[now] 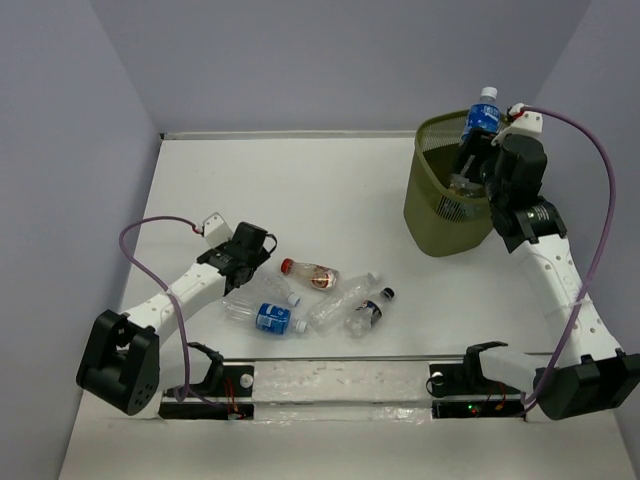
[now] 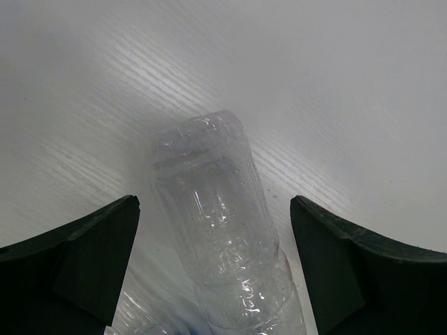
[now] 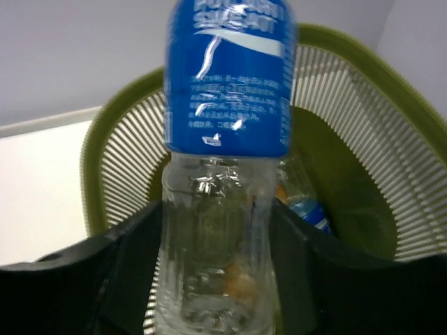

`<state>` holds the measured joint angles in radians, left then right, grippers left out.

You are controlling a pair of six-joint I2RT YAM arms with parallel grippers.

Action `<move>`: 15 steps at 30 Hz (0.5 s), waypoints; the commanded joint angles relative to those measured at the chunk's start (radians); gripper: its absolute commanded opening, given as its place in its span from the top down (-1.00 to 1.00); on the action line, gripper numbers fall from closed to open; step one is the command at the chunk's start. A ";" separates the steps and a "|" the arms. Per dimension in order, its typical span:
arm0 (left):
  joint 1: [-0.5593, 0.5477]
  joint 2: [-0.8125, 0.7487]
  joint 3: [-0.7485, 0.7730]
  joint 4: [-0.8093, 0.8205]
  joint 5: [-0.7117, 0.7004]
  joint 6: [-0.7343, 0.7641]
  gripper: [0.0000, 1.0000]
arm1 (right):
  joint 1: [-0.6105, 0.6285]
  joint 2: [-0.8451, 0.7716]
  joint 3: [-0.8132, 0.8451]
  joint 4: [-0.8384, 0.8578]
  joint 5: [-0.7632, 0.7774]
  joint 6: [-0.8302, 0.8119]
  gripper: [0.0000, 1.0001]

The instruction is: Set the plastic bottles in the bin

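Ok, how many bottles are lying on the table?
5, bunched together: red-capped bottle, clear bottle by the left fingers, blue-labelled bottle, middle clear bottle, black-capped bottle. They overlap, so another may hide.

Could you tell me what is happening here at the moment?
The right gripper is letting go of a blue-labelled bottle over the bin. The left gripper is open, its fingers on either side of a clear bottle lying on the table. A few other bottles lie nearby.
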<state>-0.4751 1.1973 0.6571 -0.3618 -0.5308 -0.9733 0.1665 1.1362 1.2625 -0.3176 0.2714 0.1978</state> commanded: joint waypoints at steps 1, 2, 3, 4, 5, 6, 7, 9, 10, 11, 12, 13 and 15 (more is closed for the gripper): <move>0.006 0.001 0.038 0.023 -0.035 0.015 -0.98 | -0.012 -0.010 0.006 0.017 0.003 0.008 -0.99; 0.007 0.002 0.035 0.030 -0.035 0.015 -0.98 | -0.012 -0.019 0.008 0.012 -0.044 0.006 -0.99; 0.007 0.010 0.033 0.037 -0.035 0.015 -0.98 | -0.012 -0.026 0.012 0.011 -0.072 0.009 -0.99; 0.007 0.015 0.035 0.040 -0.034 0.015 -0.98 | -0.012 -0.030 0.014 0.011 -0.095 0.012 -0.99; 0.009 0.019 0.035 0.043 -0.032 0.015 -0.98 | -0.012 -0.038 0.015 0.012 -0.127 0.018 -0.99; 0.009 0.025 0.033 0.050 -0.029 0.016 -0.98 | -0.012 -0.044 0.017 0.014 -0.193 0.023 -0.99; 0.007 0.039 0.033 0.055 -0.028 0.019 -0.98 | -0.012 -0.049 0.027 0.014 -0.230 0.040 -0.99; 0.009 0.056 0.035 0.070 -0.035 0.021 -0.98 | -0.012 -0.049 0.043 0.015 -0.372 0.061 -0.99; 0.010 0.073 0.035 0.076 -0.043 0.021 -0.98 | 0.004 -0.050 0.049 0.014 -0.411 0.071 -0.99; 0.010 0.082 0.033 0.089 -0.044 0.021 -0.97 | 0.019 -0.059 0.048 0.018 -0.441 0.080 -0.99; 0.010 0.091 0.030 0.098 -0.044 0.021 -0.97 | 0.040 -0.068 0.040 0.025 -0.458 0.081 -0.99; 0.010 0.100 0.026 0.107 -0.044 0.019 -0.96 | 0.100 -0.078 0.029 0.032 -0.469 0.084 -0.99; 0.012 0.131 0.019 0.121 -0.044 0.007 -0.84 | 0.230 -0.101 -0.006 0.051 -0.477 0.084 -0.98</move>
<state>-0.4690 1.3003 0.6571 -0.2840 -0.5350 -0.9623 0.2161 1.0874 1.2629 -0.3283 -0.0647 0.2615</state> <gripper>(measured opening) 0.957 0.994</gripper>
